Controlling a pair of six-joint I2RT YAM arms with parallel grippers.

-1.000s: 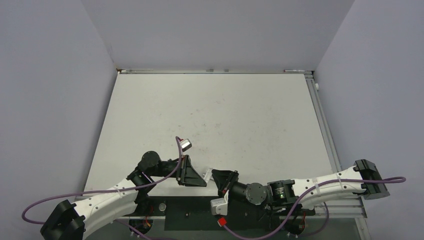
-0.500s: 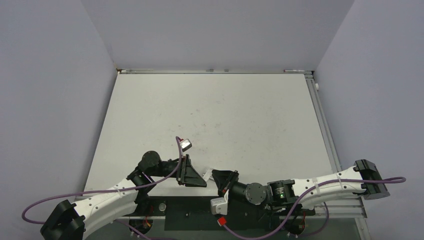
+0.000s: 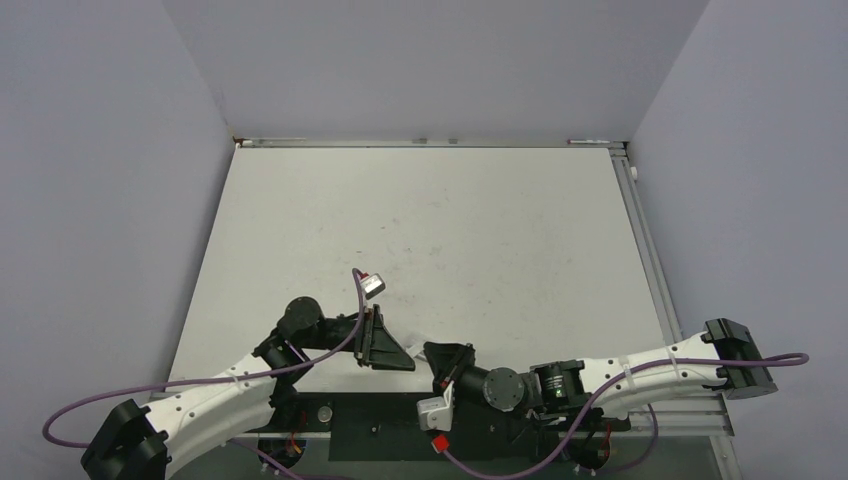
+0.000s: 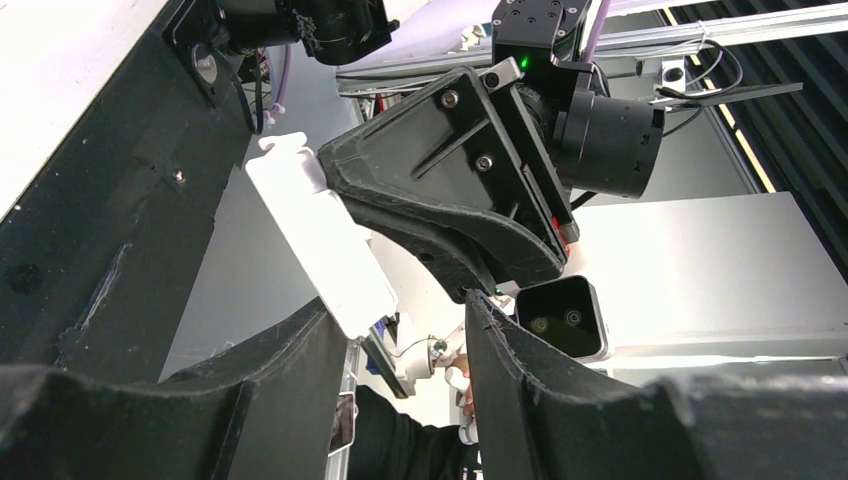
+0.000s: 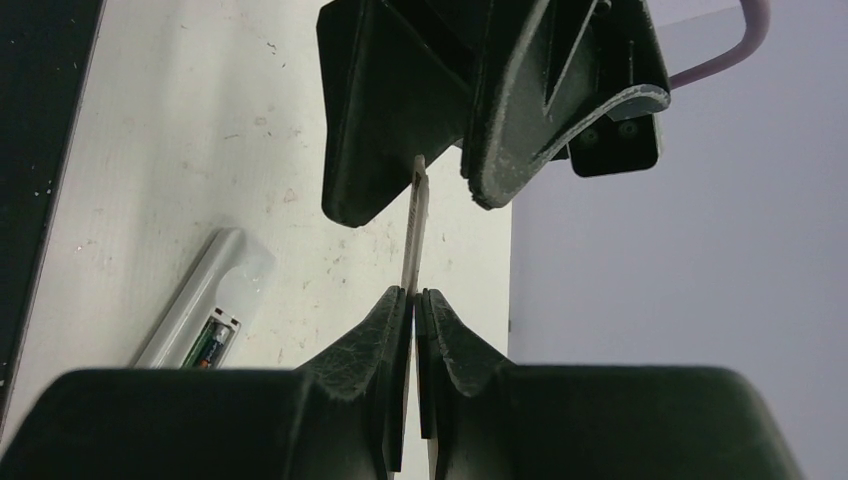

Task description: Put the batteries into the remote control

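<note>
**Mia:** What is the right gripper doing?

**Tom:** It is pinched tight on a thin white cover. I think that is the lid for the battery bay.

**Mia:** And the left gripper?

**Tom:** Its jaws stand apart. The left end of the cover pokes in between them, but they are not squeezing it. Only the right one holds the cover.

**Mia:** Where is the remote control?

**Tom:** It lies on the table, close to the near edge, down below the two grippers. Its back faces up. The batteries sit in the open bay.

**Mia:** Which way do things point?

**Tom:** The cover's long side runs left to right, from one gripper to the other. The remote runs almost the same way, only a bit slanted. Its bay end points toward the right arm, so that arm is nearer to it.

**Mia:** So what comes next?

**Tom:** I think the lid must go down onto the bay. It is up in the air and the bay is under it. The arm that holds it should bring it down.
</note>
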